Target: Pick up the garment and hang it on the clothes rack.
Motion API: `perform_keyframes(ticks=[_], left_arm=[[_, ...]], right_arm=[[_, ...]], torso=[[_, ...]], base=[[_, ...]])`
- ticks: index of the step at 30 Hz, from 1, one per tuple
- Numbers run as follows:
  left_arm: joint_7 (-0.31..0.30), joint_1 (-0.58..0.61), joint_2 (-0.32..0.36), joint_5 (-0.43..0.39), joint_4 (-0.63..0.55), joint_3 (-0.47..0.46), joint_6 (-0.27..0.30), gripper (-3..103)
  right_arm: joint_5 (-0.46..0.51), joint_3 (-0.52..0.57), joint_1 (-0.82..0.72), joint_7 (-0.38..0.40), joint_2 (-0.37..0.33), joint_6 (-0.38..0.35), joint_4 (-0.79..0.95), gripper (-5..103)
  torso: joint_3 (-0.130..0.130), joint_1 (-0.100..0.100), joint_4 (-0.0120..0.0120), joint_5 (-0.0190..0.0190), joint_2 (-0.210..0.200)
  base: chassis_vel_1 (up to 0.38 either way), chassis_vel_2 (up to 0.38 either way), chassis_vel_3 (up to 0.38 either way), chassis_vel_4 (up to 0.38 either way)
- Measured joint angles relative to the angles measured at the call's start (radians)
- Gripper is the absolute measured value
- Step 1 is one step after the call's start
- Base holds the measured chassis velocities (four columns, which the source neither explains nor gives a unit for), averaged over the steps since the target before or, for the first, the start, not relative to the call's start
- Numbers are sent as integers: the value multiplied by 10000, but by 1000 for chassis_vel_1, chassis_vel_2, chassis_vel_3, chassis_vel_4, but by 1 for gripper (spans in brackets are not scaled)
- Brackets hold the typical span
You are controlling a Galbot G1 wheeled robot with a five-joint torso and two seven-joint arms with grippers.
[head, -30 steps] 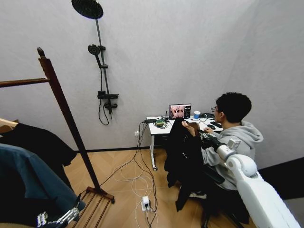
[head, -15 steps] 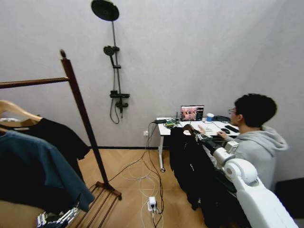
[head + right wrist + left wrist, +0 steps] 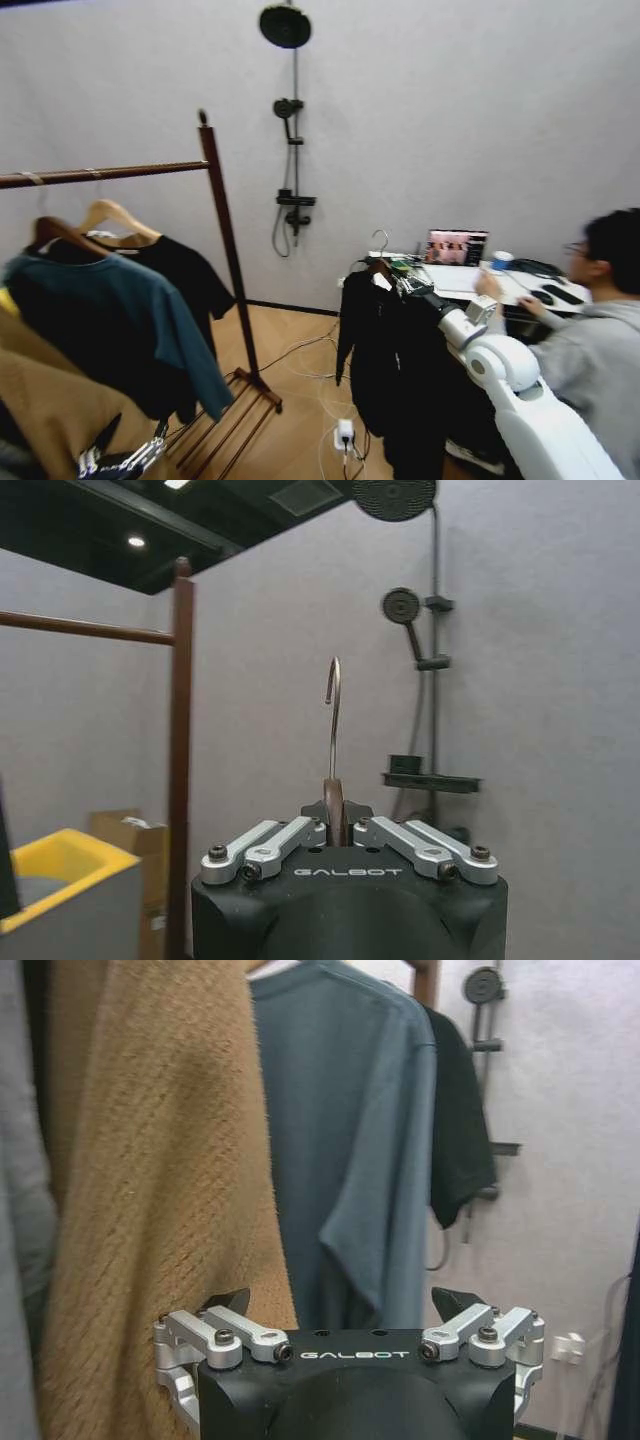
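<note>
garment (image 3: pixel 385 350) hangs limp and soft on a hanger (image 3: pixel 333 730), right of the rack (image 3: pixel 228 260); right end effector (image 3: pixel 335 830) pinches the hanger neck, the stiff hold. left end effector (image 3: pixel 355 1305) spread, idle.

A: Right arm?
B: Extended forward from the white shoulder, wrist dark; right gripper (image 3: pixel 400 280) raised at mid-height, jaws closed on the neck of a hanger (image 3: pixel 334 742) whose wire hook stands upright between them.

A: Left arm?
B: Held low at the robot's left; left gripper (image 3: pixel 354 1312) with fingertips (image 3: pixel 456 1302) spread wide, holding nothing.
</note>
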Motion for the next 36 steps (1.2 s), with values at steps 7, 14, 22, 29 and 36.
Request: perform_keyframes(ticks=[7,14,22,29,36], left_arm=[[0,0,0,0,0,0,0,100],[-2,0,0,0,0,0,0,100],[-6,0,0,0,-1,0,0,100],[-9,0,0,0,0,0,0,100],[-10,0,0,0,0,0,0,100]], right_arm=[[646,-127,359,-136,-293,26,366,7],[805,195,597,-146,-476,168,-143,7],[831,358,627,-87,-556,318,-441,7],[802,545,988,446,-565,311,-593,7],[618,552,1142,478,-575,344,-523,7]], torso=[[0,-1,0,0,1],[0,0,-1,4,0],[1,0,-2,6,0],[1,0,4,1,0],[0,0,-8,1,1]], base=[[126,120,132,119],[124,126,123,112],[122,124,122,127],[124,111,116,114],[38,29,40,23]])
